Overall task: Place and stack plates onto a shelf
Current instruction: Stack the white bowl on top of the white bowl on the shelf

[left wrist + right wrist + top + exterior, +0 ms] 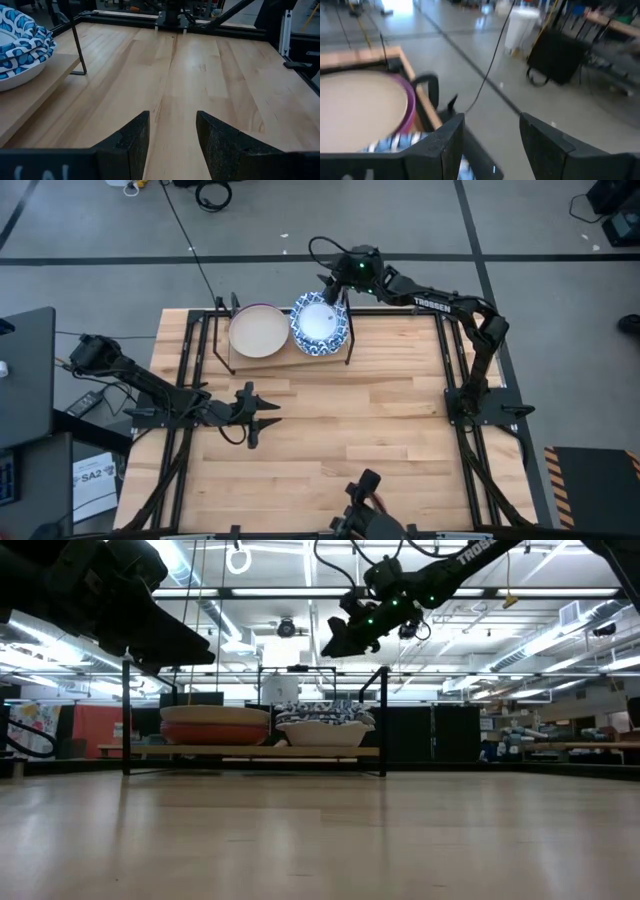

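The shelf (290, 360) stands at the table's far edge and carries two stacks of plates. The left stack (258, 330) has a beige plate on top with a purple rim under it (410, 100); in the low view an orange plate (214, 725) shows in it. The right stack (320, 325) is blue-and-white patterned (20, 45). My right gripper (335, 285) hovers open above the far side of the blue-and-white stack (323, 725), touching nothing. My left gripper (265, 412) waits open above the table's left middle, pointing toward the right edge.
Black upright posts (347, 340) stand at the shelf's corners. Black frame rails (450, 370) run along the table's left and right sides. A dark mount (365, 500) sits at the near edge. The wooden tabletop (360, 430) spreads between shelf and near edge.
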